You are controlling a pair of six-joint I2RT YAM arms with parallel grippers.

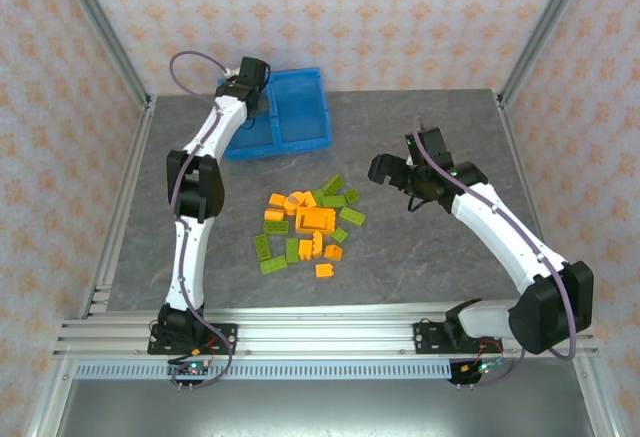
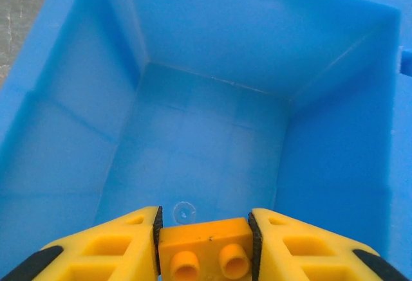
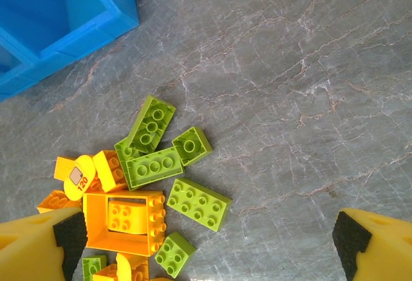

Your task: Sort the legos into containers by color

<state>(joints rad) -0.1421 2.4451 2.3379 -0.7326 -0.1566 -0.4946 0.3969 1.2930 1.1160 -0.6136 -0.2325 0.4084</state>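
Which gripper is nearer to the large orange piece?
Right. The right gripper hangs open right of the large orange piece; the left gripper, holding an orange brick, is far off over the blue bin.

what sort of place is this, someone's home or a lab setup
Most likely a lab robot cell: white robot arms, left and right, bolted to an aluminium rail, on a grey stone-look tabletop boxed in by patterned wallpaper panels.

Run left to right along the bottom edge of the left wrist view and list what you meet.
Yellow finger → orange brick → second yellow finger, all above the blue bin.
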